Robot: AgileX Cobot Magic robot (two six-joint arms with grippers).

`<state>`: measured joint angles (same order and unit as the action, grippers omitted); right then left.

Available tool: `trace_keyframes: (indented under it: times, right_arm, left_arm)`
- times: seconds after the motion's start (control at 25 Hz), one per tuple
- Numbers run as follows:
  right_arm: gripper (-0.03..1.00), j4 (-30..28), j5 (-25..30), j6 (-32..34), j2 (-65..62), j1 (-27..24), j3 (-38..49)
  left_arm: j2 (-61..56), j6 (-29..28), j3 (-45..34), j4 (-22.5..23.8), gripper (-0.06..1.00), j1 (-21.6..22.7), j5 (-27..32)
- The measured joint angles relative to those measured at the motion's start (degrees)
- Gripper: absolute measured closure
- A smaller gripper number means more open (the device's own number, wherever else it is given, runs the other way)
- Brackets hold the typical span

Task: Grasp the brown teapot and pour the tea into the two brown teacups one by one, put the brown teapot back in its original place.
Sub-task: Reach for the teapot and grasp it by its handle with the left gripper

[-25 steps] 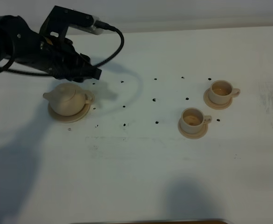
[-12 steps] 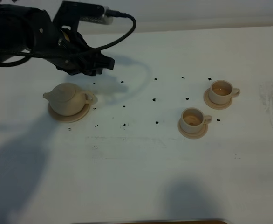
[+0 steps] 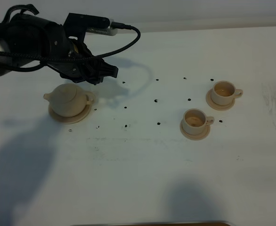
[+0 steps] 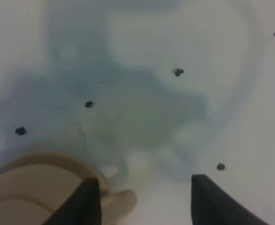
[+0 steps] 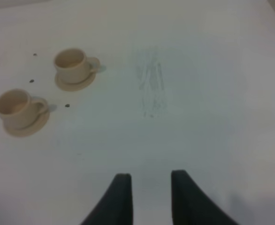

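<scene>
No legible writing anywhere — no words, labels, brands or numbers.

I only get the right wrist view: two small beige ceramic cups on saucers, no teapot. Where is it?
Observer: The squat tan ceramic teapot stands on its wide round beige saucer, at the left of the high view.
Operator: Is the left hand gripping it?
Observer: No. The left hand hangs open near the pot's loop handle, holding nothing.
Operator: Is the lid on?
Observer: Yes, the knobbed lid sits on top of the pot.
</scene>
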<state>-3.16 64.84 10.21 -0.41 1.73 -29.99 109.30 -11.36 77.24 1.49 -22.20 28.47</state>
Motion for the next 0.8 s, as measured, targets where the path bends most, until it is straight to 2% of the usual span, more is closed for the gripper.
trace_keyframes:
  times: [0.32, 0.8]
  right_arm:
    - [0.74, 0.0, 0.0, 0.1, 0.0, 0.0, 0.0]
    - [0.75, 0.0, -0.1, 0.0, 0.0, 0.0, 0.0]
  left_arm:
    - [4.3, -1.3, 2.9, 1.1, 0.52, 0.0, -0.7]
    - [7.0, -1.5, 3.1, 0.9, 0.52, 0.0, -0.6]
